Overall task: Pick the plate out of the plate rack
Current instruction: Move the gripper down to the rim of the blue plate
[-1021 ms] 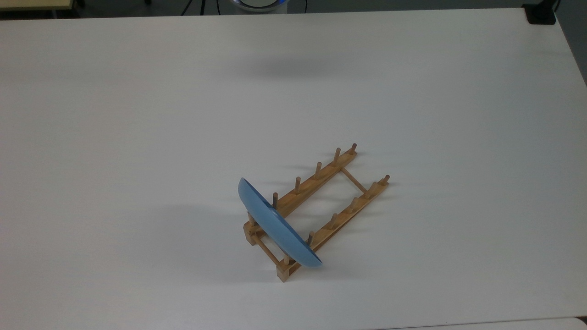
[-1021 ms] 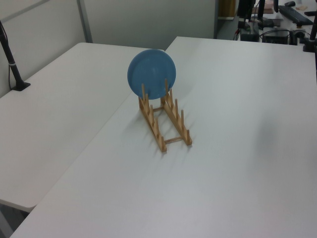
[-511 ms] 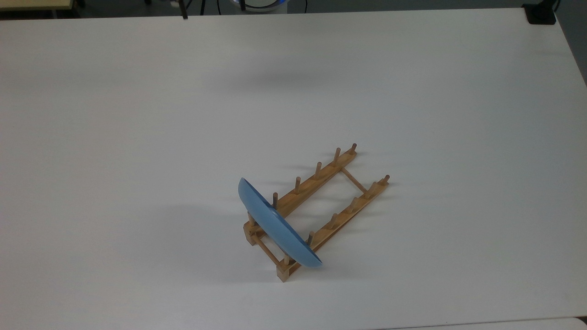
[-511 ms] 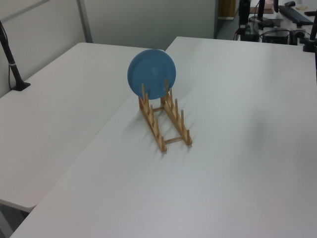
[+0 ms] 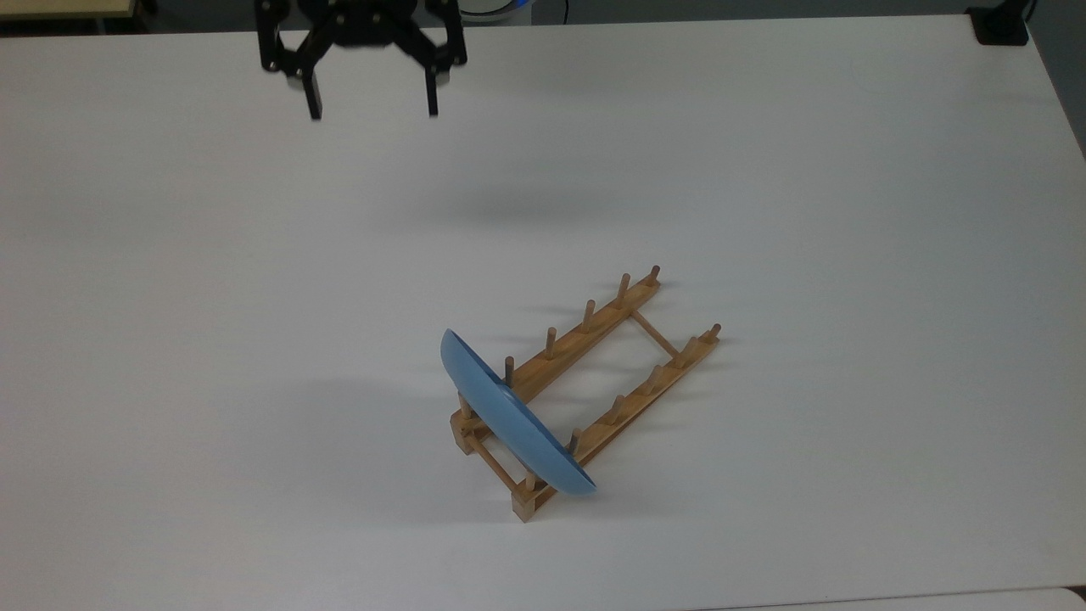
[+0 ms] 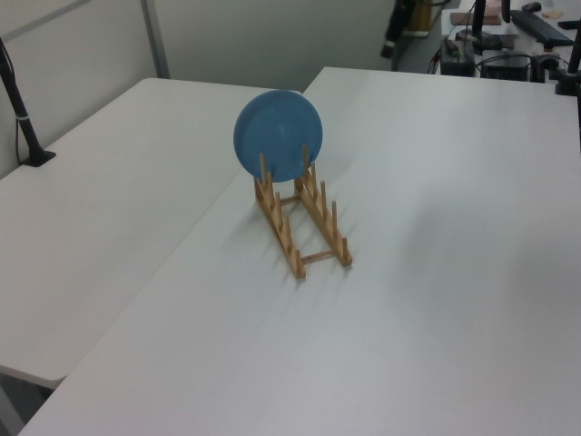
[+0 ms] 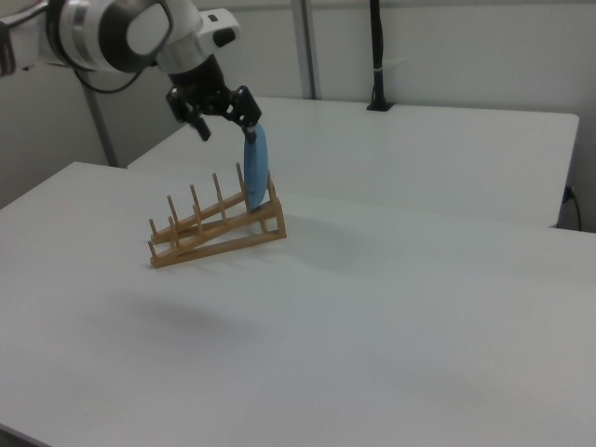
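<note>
The light-blue plate stands on edge between the pegs at one end of the wooden plate rack, leaning slightly. In the left view the plate shows its round face over the rack. My gripper hangs open at the top view's upper left, far from the plate, with nothing between its black fingers. In the right view the gripper is in the air just above the top edge of the plate, apart from it, over the rack.
The rack sits on a wide white table. A black clamp is at the top view's far right corner. A second white table with a black post adjoins in the left view.
My gripper has come into the top view from the upper edge and moved down into the picture, open. The plate and rack have not moved.
</note>
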Motion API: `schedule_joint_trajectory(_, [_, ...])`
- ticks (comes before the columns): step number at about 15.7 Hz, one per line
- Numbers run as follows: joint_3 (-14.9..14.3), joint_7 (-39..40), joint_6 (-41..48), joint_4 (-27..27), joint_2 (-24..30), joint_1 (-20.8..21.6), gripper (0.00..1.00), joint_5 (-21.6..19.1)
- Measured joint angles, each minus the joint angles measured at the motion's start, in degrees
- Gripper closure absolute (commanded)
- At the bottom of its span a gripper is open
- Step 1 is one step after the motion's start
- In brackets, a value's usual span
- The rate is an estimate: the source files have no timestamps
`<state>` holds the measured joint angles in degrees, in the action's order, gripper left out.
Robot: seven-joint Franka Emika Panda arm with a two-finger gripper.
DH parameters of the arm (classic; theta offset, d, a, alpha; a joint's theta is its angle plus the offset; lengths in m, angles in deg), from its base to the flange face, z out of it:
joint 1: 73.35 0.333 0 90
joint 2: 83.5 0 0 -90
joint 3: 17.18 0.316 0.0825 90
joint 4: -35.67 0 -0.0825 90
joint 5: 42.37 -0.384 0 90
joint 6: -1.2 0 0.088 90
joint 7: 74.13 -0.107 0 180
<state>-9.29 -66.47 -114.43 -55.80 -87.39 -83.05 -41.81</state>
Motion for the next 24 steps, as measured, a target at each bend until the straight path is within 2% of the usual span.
schedule_joint_trajectory(5, [0.2,-5.3,-15.0,0.0,-6.2,0.7,0.01,0.0])
schedule_joint_trajectory(8, [0.4,-11.2,-24.3,0.0,-10.9,3.5,0.13,0.8])
schedule_joint_trajectory(9, [0.4,-13.0,-25.8,0.1,-12.0,4.2,0.19,1.8])
schedule_joint_trajectory(12, [0.4,-18.1,-29.6,0.3,-14.6,4.9,0.45,4.3])
schedule_joint_trajectory(14, [0.4,-19.7,-31.0,1.0,-15.8,4.9,0.58,4.5])
schedule_joint_trajectory(17, [0.4,-20.2,-31.4,2.0,-16.5,4.8,0.85,4.5])
schedule_joint_trajectory(21, [0.4,-20.4,-31.4,2.2,-16.8,4.8,0.89,4.6])
schedule_joint_trajectory(24, [0.4,-20.4,-31.4,2.2,-17.0,4.8,0.91,6.7])
